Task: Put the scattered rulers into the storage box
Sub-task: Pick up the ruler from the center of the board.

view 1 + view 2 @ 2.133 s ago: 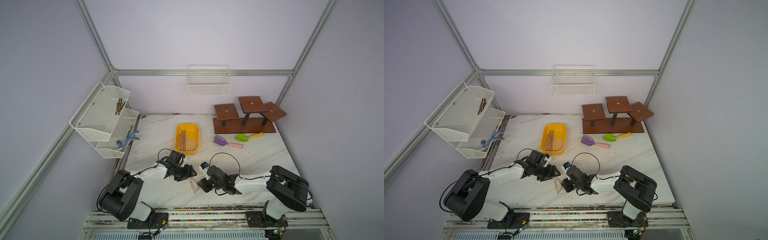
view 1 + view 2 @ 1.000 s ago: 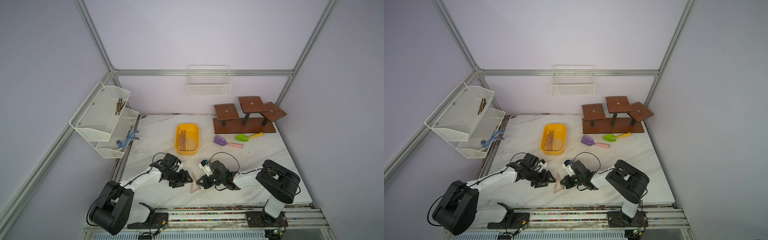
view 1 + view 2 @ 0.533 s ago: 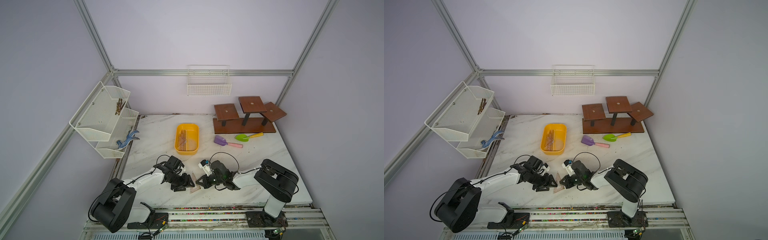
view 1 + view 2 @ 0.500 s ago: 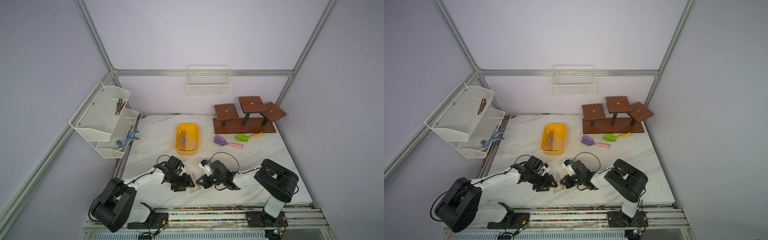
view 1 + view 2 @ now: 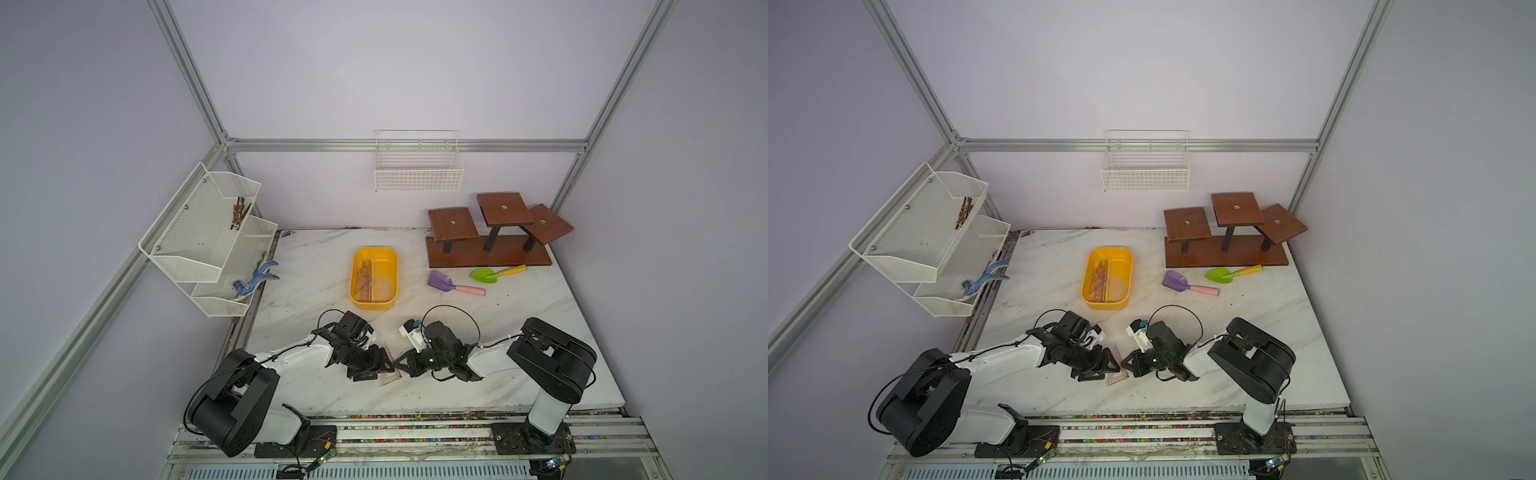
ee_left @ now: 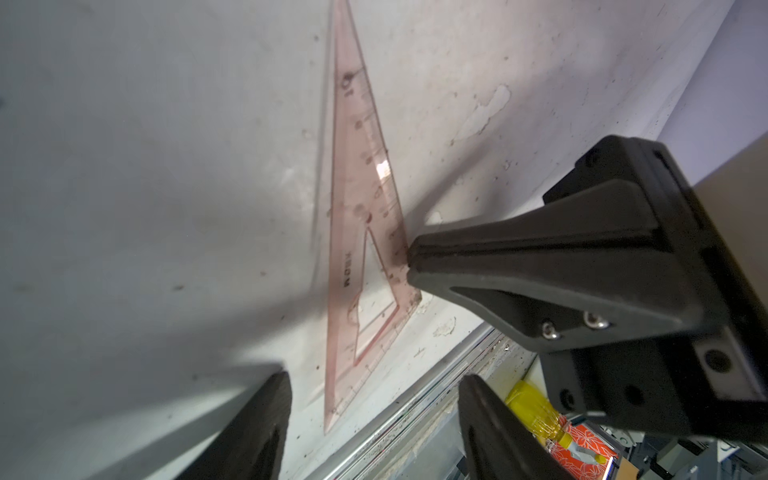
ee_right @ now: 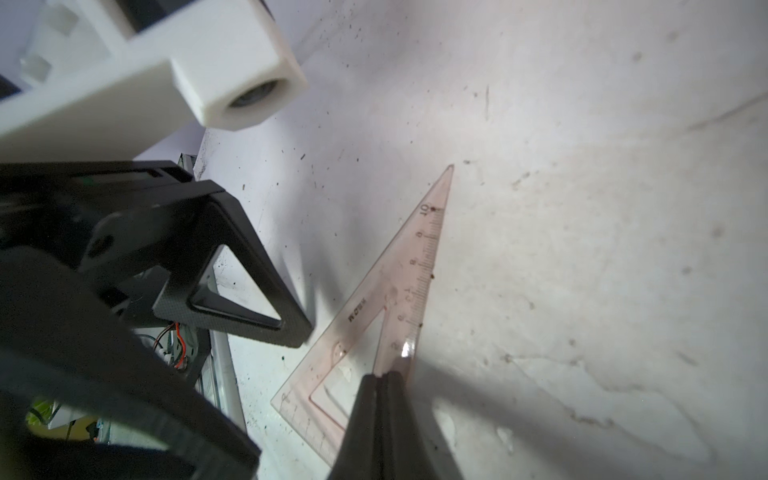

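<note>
A pinkish see-through triangular set square (image 5: pixel 390 376) (image 5: pixel 1116 378) (image 6: pixel 361 199) (image 7: pixel 399 299) lies flat on the marble table near its front edge. My right gripper (image 5: pixel 401 365) (image 7: pixel 382 376) is shut, and its tip rests on the set square's scaled edge. My left gripper (image 5: pixel 376 368) (image 6: pixel 374 382) is open just left of the piece, low over the table, with the set square's short end between its spread fingers. They do not touch it. The yellow storage box (image 5: pixel 352 274) (image 5: pixel 1088 274) stands further back with several rulers (image 5: pixel 365 278) inside.
A purple shovel (image 5: pixel 442 282) and a green shovel (image 5: pixel 484 274) lie right of the box, in front of a brown wooden stand (image 5: pixel 490 253). A white mesh shelf (image 5: pixel 208 241) hangs at the left. The table's front edge (image 6: pixel 415 399) runs close to the set square.
My left gripper has slid toward the front of the table up to the set square and still stands open. The right gripper stays shut at the set square's edge.
</note>
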Robot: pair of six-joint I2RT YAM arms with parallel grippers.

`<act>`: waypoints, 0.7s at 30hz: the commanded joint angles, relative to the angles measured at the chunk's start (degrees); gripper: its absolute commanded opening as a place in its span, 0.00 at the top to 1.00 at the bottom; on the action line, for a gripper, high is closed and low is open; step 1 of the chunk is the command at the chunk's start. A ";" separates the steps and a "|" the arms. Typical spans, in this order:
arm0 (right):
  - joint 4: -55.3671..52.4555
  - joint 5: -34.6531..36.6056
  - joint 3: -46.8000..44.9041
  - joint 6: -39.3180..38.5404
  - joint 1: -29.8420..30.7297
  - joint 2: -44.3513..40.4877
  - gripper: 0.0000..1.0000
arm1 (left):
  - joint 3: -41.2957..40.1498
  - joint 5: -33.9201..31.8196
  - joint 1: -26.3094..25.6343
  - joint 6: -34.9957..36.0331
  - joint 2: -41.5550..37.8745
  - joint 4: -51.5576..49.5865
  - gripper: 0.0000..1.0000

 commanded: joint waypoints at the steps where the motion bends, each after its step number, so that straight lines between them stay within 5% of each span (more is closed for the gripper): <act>1: -0.94 -0.02 -1.82 0.31 -0.14 2.18 0.94 | -0.64 -0.67 -0.56 -0.92 3.89 4.91 0.35; 8: -0.17 -0.34 -2.56 0.66 -0.15 2.84 0.94 | -0.52 -1.06 -0.57 -0.59 6.59 7.84 0.43; 17: -5.45 -1.29 -2.31 -2.33 -2.86 -2.54 0.94 | 1.14 -1.80 -0.57 0.53 4.21 5.24 0.97; 21: -12.22 -1.70 -2.16 -6.53 -7.07 -10.74 0.93 | 8.66 -0.62 -0.41 4.05 0.65 -1.97 1.00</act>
